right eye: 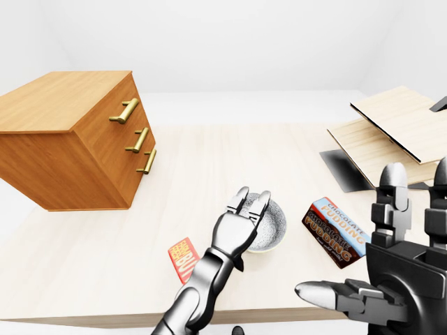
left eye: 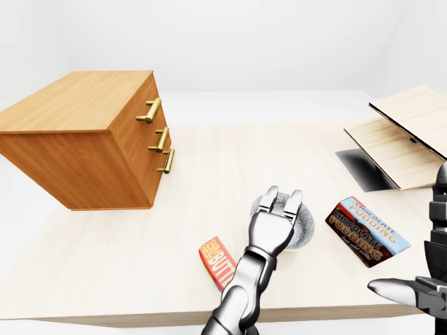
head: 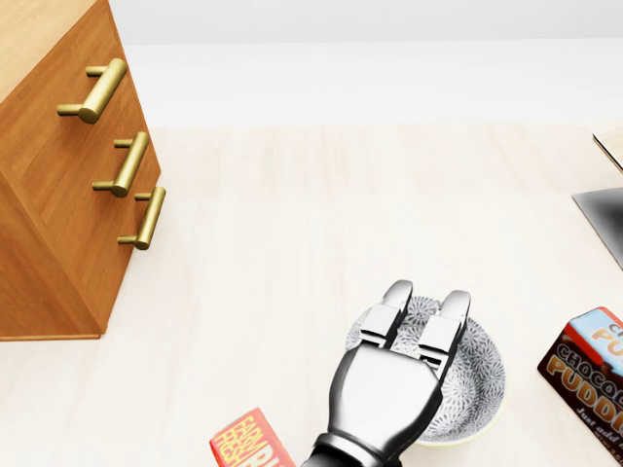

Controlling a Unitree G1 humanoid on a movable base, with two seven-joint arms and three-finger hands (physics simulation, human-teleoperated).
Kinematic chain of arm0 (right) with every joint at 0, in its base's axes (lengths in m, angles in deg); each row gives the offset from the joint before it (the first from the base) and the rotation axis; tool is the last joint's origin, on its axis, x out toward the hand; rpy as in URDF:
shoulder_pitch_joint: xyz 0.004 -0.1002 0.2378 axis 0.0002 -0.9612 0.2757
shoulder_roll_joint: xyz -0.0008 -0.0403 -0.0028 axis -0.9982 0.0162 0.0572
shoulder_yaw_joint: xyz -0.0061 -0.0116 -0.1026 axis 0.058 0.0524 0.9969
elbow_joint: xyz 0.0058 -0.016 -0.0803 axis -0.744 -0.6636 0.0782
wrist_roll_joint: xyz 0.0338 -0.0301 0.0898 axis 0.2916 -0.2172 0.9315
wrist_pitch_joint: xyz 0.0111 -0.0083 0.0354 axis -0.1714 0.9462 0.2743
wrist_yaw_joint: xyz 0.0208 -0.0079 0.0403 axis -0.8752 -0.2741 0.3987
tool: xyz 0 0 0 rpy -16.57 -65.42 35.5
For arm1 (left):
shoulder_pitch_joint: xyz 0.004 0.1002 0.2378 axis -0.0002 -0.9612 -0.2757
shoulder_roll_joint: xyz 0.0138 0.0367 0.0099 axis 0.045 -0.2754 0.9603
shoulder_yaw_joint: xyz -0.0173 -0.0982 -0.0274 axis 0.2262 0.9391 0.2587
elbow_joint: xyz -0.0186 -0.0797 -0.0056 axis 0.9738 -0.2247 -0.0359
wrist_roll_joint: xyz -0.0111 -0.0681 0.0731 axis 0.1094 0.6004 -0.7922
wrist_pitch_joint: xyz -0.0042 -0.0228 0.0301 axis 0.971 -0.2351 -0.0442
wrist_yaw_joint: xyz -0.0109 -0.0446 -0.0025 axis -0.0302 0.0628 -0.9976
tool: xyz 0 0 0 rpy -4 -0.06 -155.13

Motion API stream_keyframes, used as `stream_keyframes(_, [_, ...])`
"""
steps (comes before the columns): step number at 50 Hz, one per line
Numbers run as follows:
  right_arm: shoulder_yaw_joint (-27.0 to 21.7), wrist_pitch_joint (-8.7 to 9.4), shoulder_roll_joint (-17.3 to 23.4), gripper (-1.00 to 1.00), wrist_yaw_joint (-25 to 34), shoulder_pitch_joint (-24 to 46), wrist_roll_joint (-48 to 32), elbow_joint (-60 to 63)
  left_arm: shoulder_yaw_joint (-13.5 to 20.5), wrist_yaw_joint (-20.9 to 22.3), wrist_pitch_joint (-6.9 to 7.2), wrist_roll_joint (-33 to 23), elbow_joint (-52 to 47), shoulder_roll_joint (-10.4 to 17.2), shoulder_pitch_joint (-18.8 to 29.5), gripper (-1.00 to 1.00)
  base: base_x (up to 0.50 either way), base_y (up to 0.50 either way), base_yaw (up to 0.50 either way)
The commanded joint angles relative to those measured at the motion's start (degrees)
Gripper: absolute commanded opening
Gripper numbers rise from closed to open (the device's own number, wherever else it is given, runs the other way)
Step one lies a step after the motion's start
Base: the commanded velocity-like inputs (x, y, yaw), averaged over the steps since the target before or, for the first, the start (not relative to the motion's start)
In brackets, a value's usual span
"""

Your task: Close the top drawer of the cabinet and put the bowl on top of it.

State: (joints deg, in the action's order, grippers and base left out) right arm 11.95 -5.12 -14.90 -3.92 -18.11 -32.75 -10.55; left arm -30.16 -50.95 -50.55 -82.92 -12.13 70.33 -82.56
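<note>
The wooden cabinet (left eye: 77, 132) stands at the left of the table, and its top drawer handle (head: 94, 90) sits level with the two below, so all three drawer fronts look flush. The patterned grey bowl (head: 477, 375) rests on the table at the bottom of the head view. My left hand (head: 425, 292) lies over the bowl's left half, open, with its fingers stretched flat across the rim; the thumb is hidden. My right hand (right eye: 374, 244) hovers open at the lower right of the right-eye view, holding nothing.
A chocolate pudding box (left eye: 368, 229) lies right of the bowl. A small red box (head: 248, 448) sits by my left wrist near the table's bottom edge. Light wooden panels (left eye: 401, 136) and a dark patch lie at the far right.
</note>
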Motion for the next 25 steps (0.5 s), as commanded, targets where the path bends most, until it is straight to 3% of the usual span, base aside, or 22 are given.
stream_keyframes(1, [-0.74, 0.0, 0.11, 1.0, -0.04, 0.13, 0.68, 0.4, 0.81, -0.32, 0.0, -0.32, 1.57, -0.52, 0.93, 1.0, 0.0, 0.0, 0.0])
stream_keyframes(25, [-0.87, 0.0, 0.28, 1.0, -0.16, 0.48, 0.69, 0.29, 2.64, -2.56, 0.0, 0.32, 6.73, -1.17, 2.44, 1.0, 0.0, 0.0, 0.0])
